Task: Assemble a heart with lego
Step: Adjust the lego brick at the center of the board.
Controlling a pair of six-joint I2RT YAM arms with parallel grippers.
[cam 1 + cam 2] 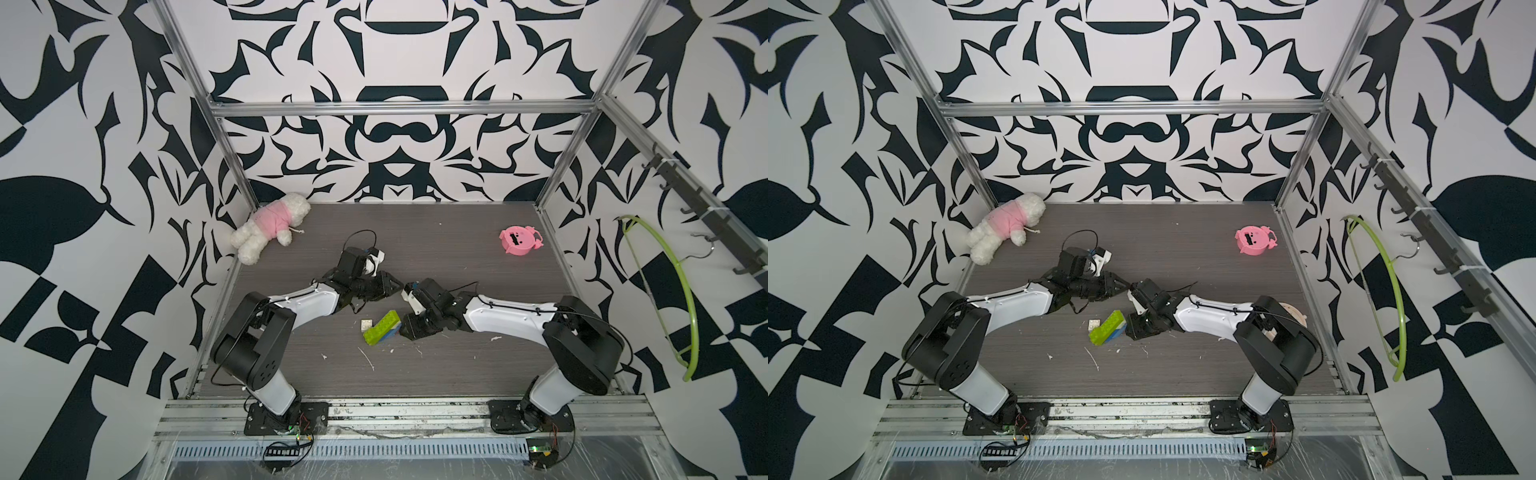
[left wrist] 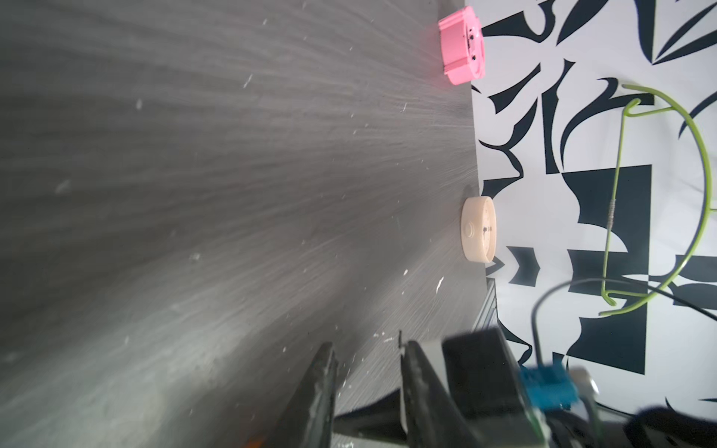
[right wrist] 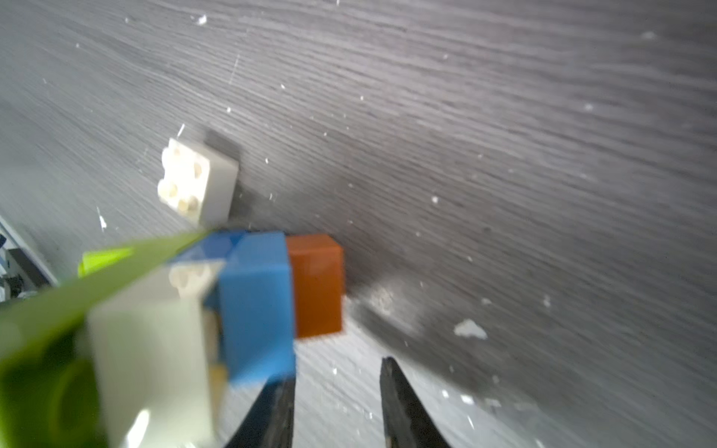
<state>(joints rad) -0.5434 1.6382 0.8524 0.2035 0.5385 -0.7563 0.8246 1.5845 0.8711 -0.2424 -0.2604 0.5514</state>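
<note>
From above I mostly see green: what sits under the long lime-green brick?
A blue brick shows below the long lime-green brick; the right wrist view adds a white brick and an orange-brown one. Their lower faces are hidden.

Table: near strip and far centre open, only white scraps. Obstacles: heart mid-table, loose white brick just beside it on the left, right gripper close at its right end; plush toy in far left corner; pink pig toy far right; beige disc at right wall.

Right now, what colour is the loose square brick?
White; the brick shows best in the right wrist view.
</note>
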